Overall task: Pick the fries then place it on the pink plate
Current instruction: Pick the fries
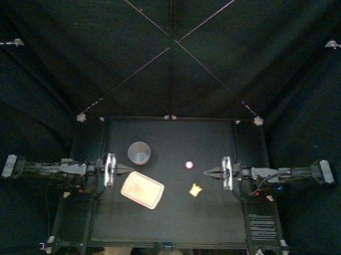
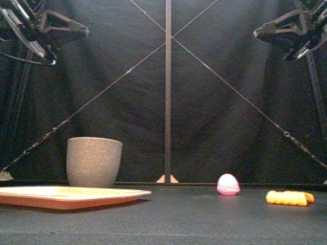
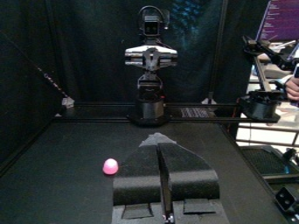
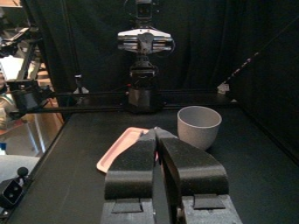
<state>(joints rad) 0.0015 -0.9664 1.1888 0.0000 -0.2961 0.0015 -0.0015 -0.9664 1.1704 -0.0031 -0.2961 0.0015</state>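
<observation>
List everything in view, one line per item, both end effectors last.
fries: one, yellow, front right part of the table, apart from the tray.
pink tray: one, pink, flat, front left of centre.
tall cup: one, grey speckled, upright behind the tray.
small rounded toy: one, pink, mid-table, behind and left of the fries.
table: one, black, under all of these.
left end effector: one, black, raised at the table's left side, jaws shut, holding nothing.
right end effector: one, black, raised at the table's right side, jaws shut, holding nothing.
</observation>
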